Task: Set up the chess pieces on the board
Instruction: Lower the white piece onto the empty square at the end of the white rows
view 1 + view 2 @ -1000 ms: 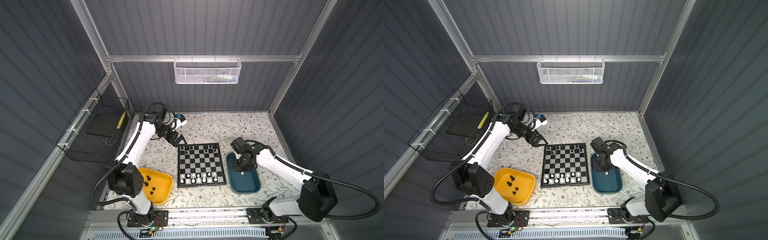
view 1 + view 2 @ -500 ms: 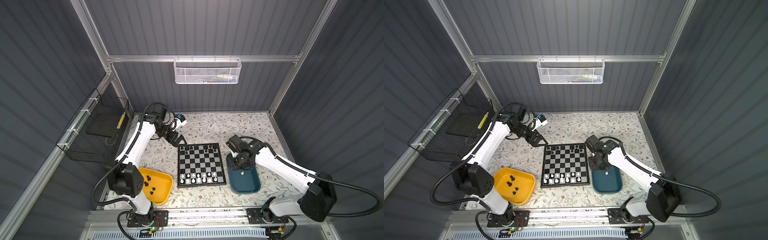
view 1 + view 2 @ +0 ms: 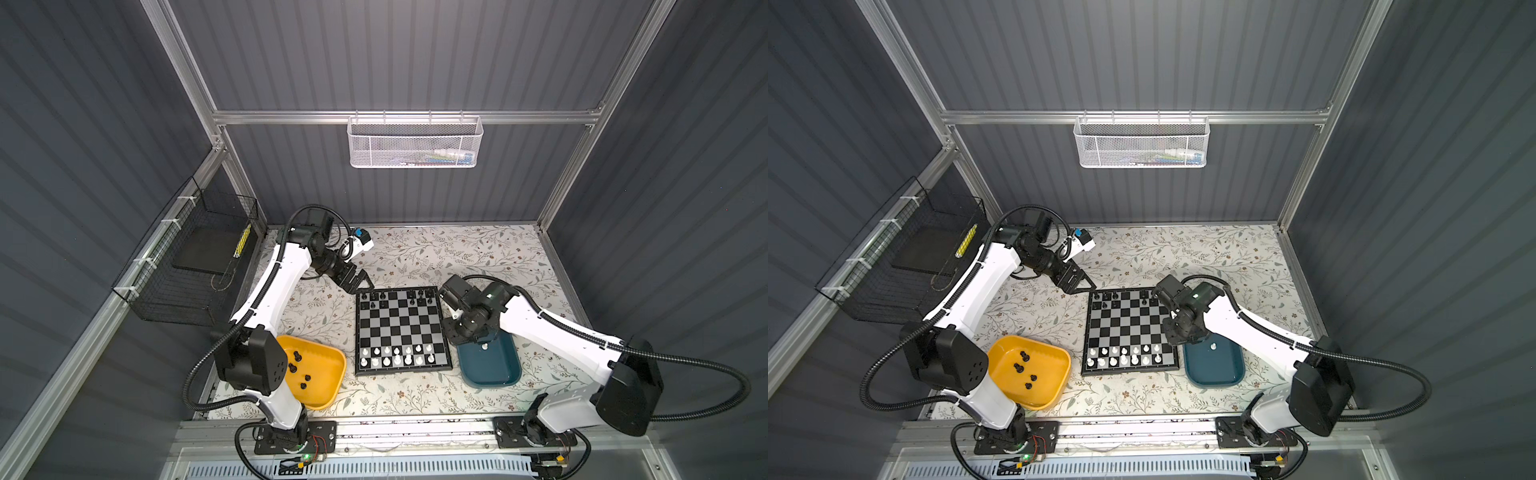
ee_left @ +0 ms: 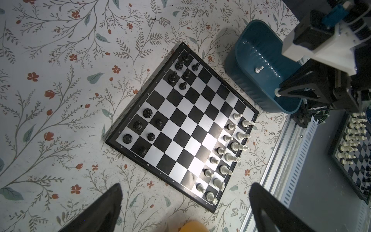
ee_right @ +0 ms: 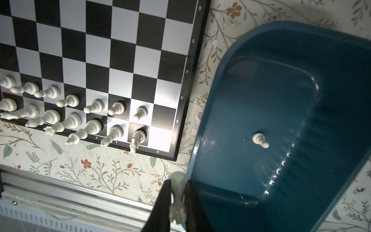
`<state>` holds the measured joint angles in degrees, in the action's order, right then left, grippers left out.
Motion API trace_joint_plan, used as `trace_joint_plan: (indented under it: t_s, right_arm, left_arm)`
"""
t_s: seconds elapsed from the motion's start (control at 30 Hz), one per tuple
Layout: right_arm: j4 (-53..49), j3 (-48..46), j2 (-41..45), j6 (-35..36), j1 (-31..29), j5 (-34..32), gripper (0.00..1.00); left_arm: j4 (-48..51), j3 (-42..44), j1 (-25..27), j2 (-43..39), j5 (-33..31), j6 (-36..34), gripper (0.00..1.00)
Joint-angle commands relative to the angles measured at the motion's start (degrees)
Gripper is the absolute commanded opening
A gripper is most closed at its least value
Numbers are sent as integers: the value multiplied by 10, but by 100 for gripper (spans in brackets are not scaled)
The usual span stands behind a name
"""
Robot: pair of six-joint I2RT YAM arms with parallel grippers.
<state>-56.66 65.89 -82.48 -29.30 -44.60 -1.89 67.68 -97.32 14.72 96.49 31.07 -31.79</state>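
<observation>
The board (image 3: 399,328) (image 3: 1129,328) lies mid-table. Black chess pieces (image 3: 395,297) stand along its far rows and white ones (image 3: 399,355) (image 5: 70,120) fill most of the two near rows. The two near squares beside the teal tray are bare. My right gripper (image 5: 177,182) (image 3: 461,332) is shut on a white piece (image 5: 178,190), hanging above the strip between the board's right edge and the teal tray (image 3: 498,370). One white pawn (image 5: 260,139) stands in that tray. My left gripper (image 3: 361,286) (image 4: 185,187) is open and holds nothing, off the board's far-left corner.
A yellow tray (image 3: 328,365) at the near left holds several black pieces (image 3: 297,356). A black wire basket (image 3: 195,266) hangs on the left wall and a white mesh basket (image 3: 415,143) on the back wall. An aluminium rail (image 3: 415,428) runs along the front edge.
My right gripper has moved left from over the teal tray toward the board's right edge, still shut on the white piece. The left arm has not moved.
</observation>
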Motion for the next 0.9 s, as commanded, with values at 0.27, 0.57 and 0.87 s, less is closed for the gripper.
trace_joint_plan:
  t_s: [0.27, 0.57, 0.87]
  right_arm:
    - [23, -5, -35, -22, -37, 9, 16]
    - [48, -25, -61, -26, -50, 13, 16]
    - [71, -47, -82, -29, -54, 16, 16]
  left_arm:
    - [6, -2, 4, -16, 0, -7, 100]
    - [6, 0, 4, -17, 0, -8, 100]
    - [5, 2, 4, -18, -1, -7, 100]
